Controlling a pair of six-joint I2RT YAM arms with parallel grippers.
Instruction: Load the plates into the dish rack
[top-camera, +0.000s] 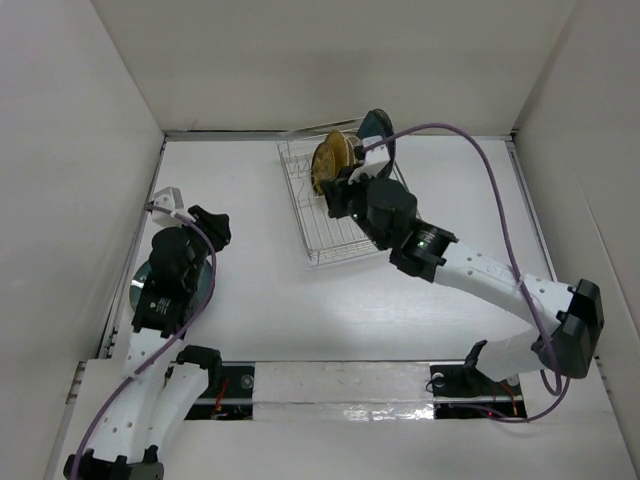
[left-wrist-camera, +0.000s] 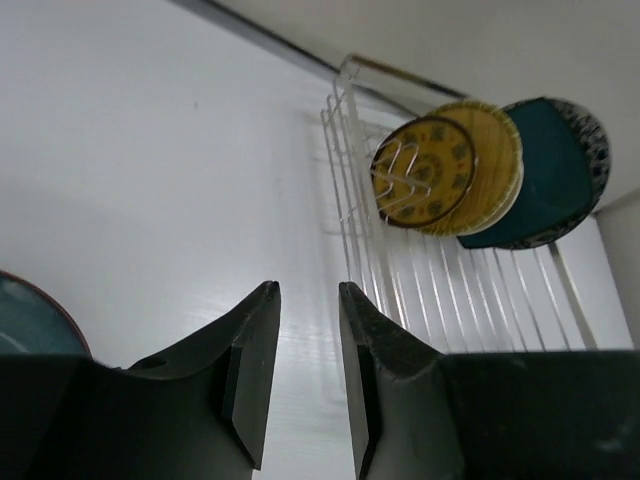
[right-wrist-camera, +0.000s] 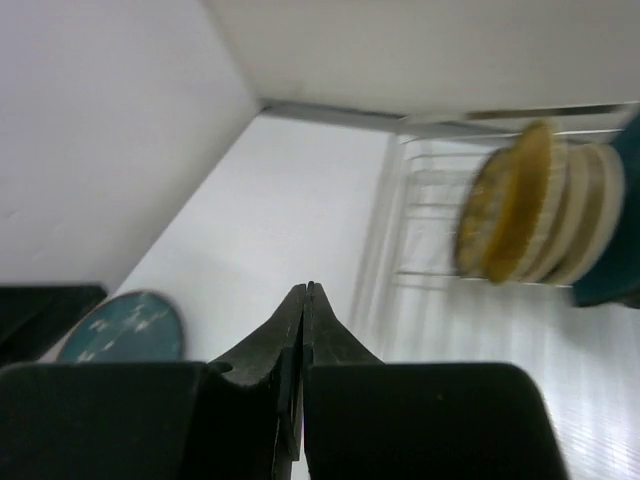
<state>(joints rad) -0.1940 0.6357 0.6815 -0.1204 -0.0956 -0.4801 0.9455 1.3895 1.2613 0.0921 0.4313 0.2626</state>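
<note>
Left claw (left-wrist-camera: 305, 380) hangs apart above the surface (left-wrist-camera: 150, 150); right claw (right-wrist-camera: 303, 375) is pressed together, empty. Gold plates (left-wrist-camera: 445, 165) stand in the rack (left-wrist-camera: 450, 290).

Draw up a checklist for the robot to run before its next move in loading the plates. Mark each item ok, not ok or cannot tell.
1. Left hand open: ok.
2. Right hand empty: ok, shut on nothing.
3. Plate waiting to be loaded: ok, a round teal plate lies flat on the table.
4. That plate within the left hand's grasp: not ok, it sits off to one side.
5. Free slots in the dish rack: ok, its near half is bare.
6. Gold plates standing in the rack: ok.
</note>
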